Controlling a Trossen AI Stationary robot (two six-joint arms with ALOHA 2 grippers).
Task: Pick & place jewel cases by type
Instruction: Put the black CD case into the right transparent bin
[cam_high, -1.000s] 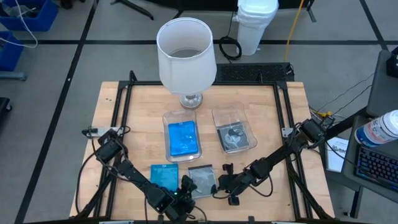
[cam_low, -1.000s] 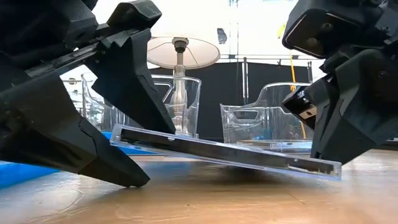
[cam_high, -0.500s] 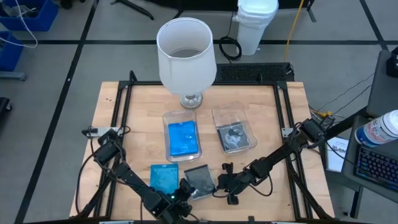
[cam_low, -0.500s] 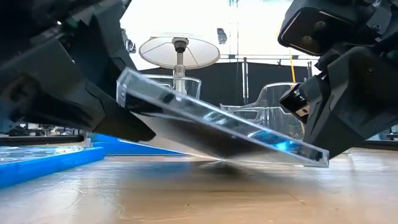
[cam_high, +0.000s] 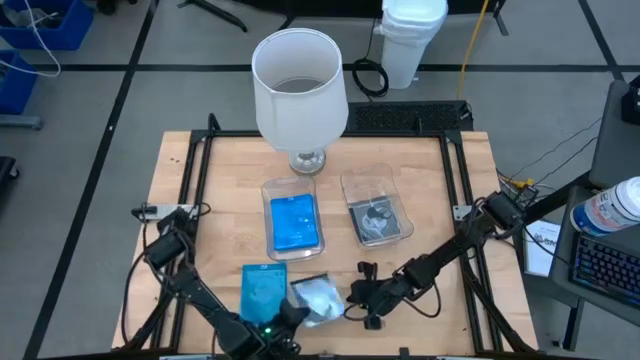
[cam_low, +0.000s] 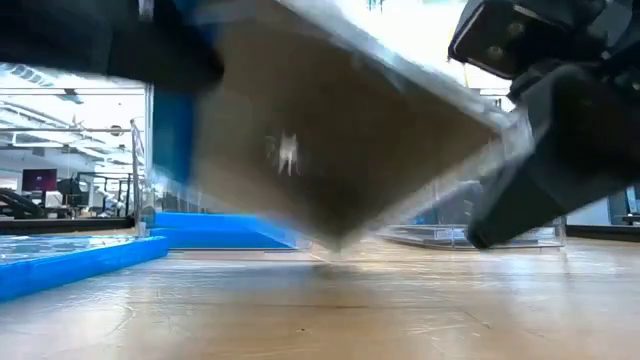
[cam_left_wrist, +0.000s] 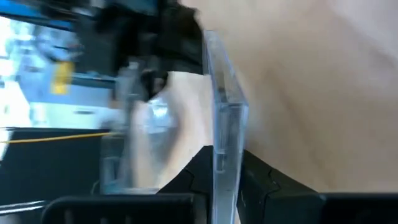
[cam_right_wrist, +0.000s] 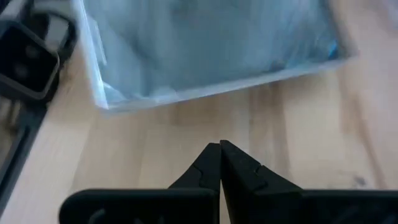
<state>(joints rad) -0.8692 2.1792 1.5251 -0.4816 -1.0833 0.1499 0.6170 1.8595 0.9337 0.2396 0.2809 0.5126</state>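
Smoky grey plastic, the jewel case (cam_high: 315, 297) tilts up off the desk (cam_high: 230, 180) at six o'clock, its edge pinched in the left hand (cam_high: 290, 318). Light, stiff, slick, probably brittle; grip edges. The right hand (cam_high: 362, 296), closed empty, sits beside it.

The table (cam_high: 420, 180) is smooth light wood, and the grey case (cam_high: 318, 297) is shiny see-through plastic.

You have a white lamp (cam_high: 299, 90) beside two clear trays (cam_high: 293, 190) (cam_high: 375, 186), white bin (cam_high: 412, 40) beyond the table (cam_high: 430, 190).
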